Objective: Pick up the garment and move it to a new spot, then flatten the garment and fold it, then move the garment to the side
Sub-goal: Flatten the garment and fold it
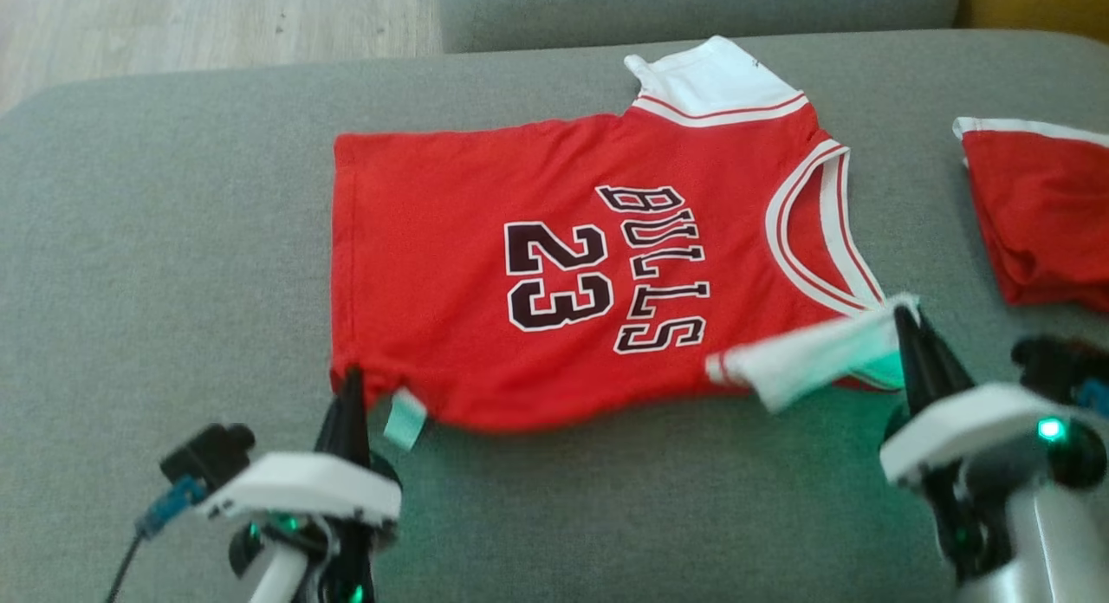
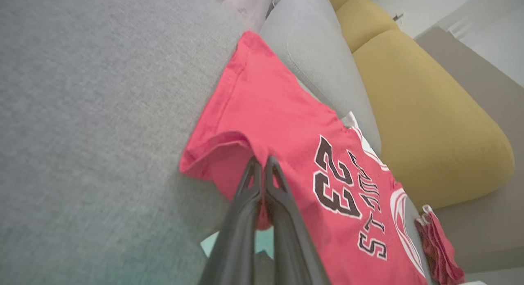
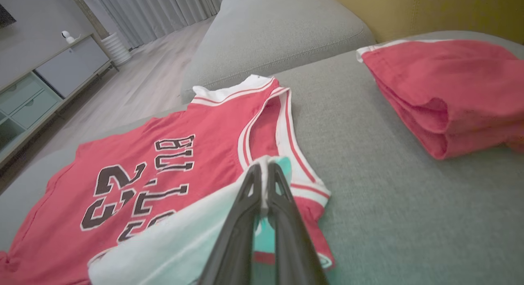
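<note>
1. Left gripper [image 1: 351, 386]: nearest item. Its dark fingers are clamped together on the near-left hem corner of the red basketball jersey with white trim and black lettering [image 1: 520, 239]. The arm comes up from the near edge, fingers pointing toward the far side.
2. Right gripper [image 1: 908, 321]: pinched closed on the jersey's near white sleeve [image 1: 806, 356], which is raised off the surface and partly turned over.
3. The jersey: spread face up on the grey fabric sofa seat [image 1: 173, 239], with its long axis running left to right, hem left and collar right. All of it lies beyond the grippers, one at each near corner. A fold would probably carry the near edge toward the far edge.
4. Folded red cloth bundle [image 1: 1040, 213]: right of the jersey and apart from it.
5. Grey back cushion [image 1: 693, 9]: farthest item.
</note>
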You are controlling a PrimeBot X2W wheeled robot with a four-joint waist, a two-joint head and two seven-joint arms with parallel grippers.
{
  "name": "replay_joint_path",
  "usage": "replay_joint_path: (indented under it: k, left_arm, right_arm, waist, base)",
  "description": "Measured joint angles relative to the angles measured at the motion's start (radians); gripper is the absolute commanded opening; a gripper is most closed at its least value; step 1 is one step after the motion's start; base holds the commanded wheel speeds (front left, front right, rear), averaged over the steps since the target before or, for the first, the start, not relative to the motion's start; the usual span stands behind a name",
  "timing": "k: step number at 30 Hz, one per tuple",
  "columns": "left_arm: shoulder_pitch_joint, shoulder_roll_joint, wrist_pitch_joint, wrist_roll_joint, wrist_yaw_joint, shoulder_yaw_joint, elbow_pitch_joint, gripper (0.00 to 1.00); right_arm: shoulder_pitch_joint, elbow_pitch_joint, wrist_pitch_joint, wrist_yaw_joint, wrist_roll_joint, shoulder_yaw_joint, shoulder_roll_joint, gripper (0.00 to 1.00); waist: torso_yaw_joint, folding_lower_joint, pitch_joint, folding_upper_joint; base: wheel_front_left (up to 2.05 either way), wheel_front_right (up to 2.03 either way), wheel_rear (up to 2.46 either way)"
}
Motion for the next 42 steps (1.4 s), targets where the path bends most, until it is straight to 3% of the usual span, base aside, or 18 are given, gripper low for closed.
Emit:
replay_joint_path:
  k: [11, 27, 28, 29, 30, 31, 42]
  left_arm:
    - [-0.164, -0.044, -0.02, 0.003, 0.011, 0.031, 0.138, 0.0]
    - [-0.229, -0.058, -0.061, 0.01, 0.01, 0.037, 0.198, 0.0]
    - [-0.231, -0.059, -0.068, 0.01, 0.01, 0.037, 0.2, 0.0]
    - [-0.233, -0.06, -0.073, 0.01, 0.01, 0.038, 0.202, 0.2]
    - [-0.234, -0.061, -0.078, 0.011, 0.01, 0.038, 0.206, 0.55]
    - [-0.234, -0.062, -0.081, 0.015, 0.01, 0.038, 0.208, 1.0]
    - [-0.227, -0.044, -0.098, 0.048, 0.011, 0.036, 0.189, 1.0]
  right_arm:
    - [-0.238, 0.226, -0.019, 0.0, -0.036, 0.006, -0.002, 0.0]
    - [-0.51, 0.533, -0.046, 0.0, -0.101, 0.039, -0.006, 0.0]
    - [-0.521, 0.551, -0.054, 0.0, -0.105, 0.039, -0.007, 0.18]
    - [-0.531, 0.567, -0.056, 0.0, -0.104, 0.041, -0.007, 0.31]
    - [-0.542, 0.583, -0.065, 0.0, -0.104, 0.048, -0.007, 0.61]
    - [-0.552, 0.598, -0.073, 0.0, -0.104, 0.057, -0.008, 1.0]
    - [-0.641, 0.68, -0.168, 0.0, -0.07, 0.099, -0.011, 1.0]
  waist:
    - [-0.004, 0.0001, 0.048, 0.0]
    - [0.0, 0.0, 0.11, -0.0001]
    - [0.0, 0.0, 0.111, -0.0001]
    - [0.0, 0.0, 0.112, 0.0]
    - [0.0, 0.0, 0.114, -0.0001]
    - [0.0, 0.0, 0.114, -0.0001]
    - [-0.004, -0.0001, 0.109, -0.0001]
  base:
    - [0.0, 0.0, 0.0]
    - [0.0, 0.0, 0.0]
    - [0.0, 0.0, 0.0]
    - [0.0, 0.0, 0.0]
    - [0.0, 0.0, 0.0]
    - [0.0, 0.0, 0.0]
    - [0.0, 0.0, 0.0]
